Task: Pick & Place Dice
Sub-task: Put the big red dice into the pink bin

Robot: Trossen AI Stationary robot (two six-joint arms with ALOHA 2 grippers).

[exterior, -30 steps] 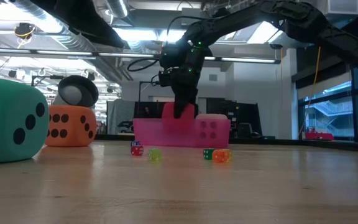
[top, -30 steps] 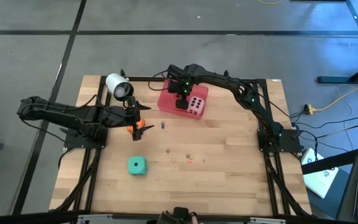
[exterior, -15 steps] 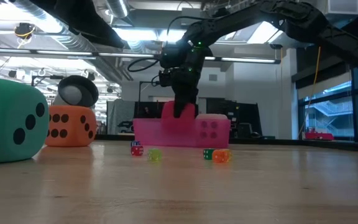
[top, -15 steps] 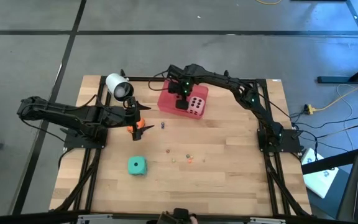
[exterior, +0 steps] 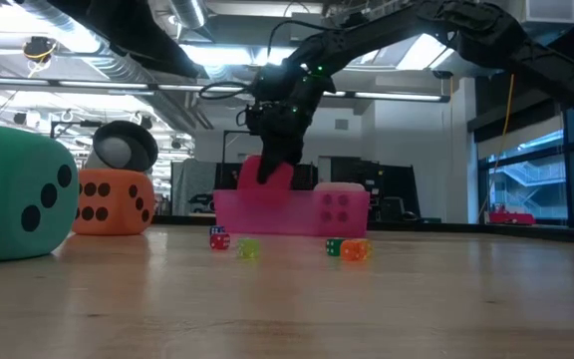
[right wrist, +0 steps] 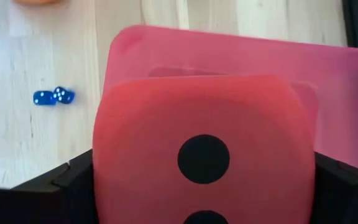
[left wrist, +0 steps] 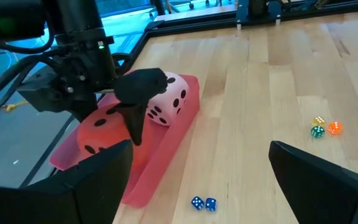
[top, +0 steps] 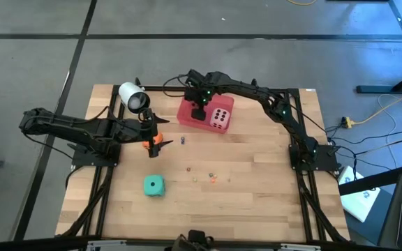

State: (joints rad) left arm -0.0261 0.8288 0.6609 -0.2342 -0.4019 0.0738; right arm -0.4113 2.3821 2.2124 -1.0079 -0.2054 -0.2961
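My right gripper (top: pixel 198 104) reaches down into the flat pink tray (top: pixel 184 120) at the table's far side, shut on the red die (right wrist: pixel 204 143). The pale pink die (top: pixel 220 117) sits in the tray beside it. My left gripper (left wrist: pixel 213 180) is open and hovers high, well clear of the orange die (top: pixel 157 140), which rests on the table (exterior: pixel 113 202). The left gripper does not touch the orange die. The teal die (top: pixel 153 185) sits alone on the near-left part of the table. My right gripper holds the red die pinched between its two fingers (right wrist: pixel 73 180), one on each of two opposite sides (right wrist: pixel 104 168). The fingers come from above, slanted. The die sits tilted with its lower part behind the tray wall (left wrist: pixel 160 168); whether it rests on the tray floor is hidden.
Tiny coloured dice (top: pixel 208 174) are scattered mid-table, and two blue ones (left wrist: pixel 202 203) lie near the tray. A white cylinder (top: pixel 132 96) stands at the far-left corner behind the orange die. Bare wood stretches along the near and right sides.
My right gripper has shifted toward the table's left and far edge and tipped over, staying shut. The red die has moved left with it inside the tray and now sits tilted. The left arm has kept still.
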